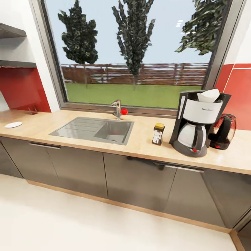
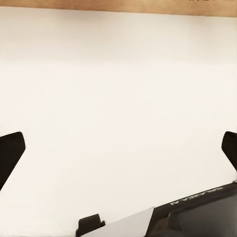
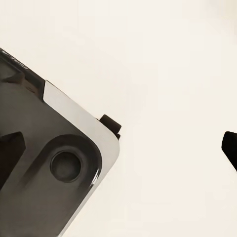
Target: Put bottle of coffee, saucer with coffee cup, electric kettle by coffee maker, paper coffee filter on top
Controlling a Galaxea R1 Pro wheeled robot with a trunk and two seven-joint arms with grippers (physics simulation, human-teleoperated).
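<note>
Light wood is running the whole length of the worktop (image 1: 69,141), sitting over grey cabinet fronts (image 1: 139,181) beneath a wide window (image 1: 134,52).

Toward the right end, the coffee maker (image 1: 198,123) is standing upright, its long axis vertical, its white front panel and pale carafe facing out into the room with a red switch at the base. The paper coffee filter (image 1: 209,95) is resting in its top, white folds pointing upward. Just beside it on the left, the bottle of coffee (image 1: 158,134) is standing upright, a small dark jar with a yellow lid; its pale label is facing the room, but the writing is too small to read. On the other side, close against the machine, the electric kettle (image 1: 223,131) is standing upright, its clear glass looking dark and reddish inside and its black handle turned toward the room.

Far along the worktop at the left end, well apart from the rest, the saucer (image 1: 13,124) is lying flat with nothing on it.

A steel sink (image 1: 94,130) is sitting between them, its basin holding nothing, with a tap (image 1: 117,108) behind it.

In the wrist views, the left tool (image 2: 118,150) and right tool (image 3: 118,150) are hanging over pale floor (image 1: 69,223), fingers spread wide and gripping nothing. Mirrored lettering on the robot's dark base (image 2: 197,217) is not legible.
</note>
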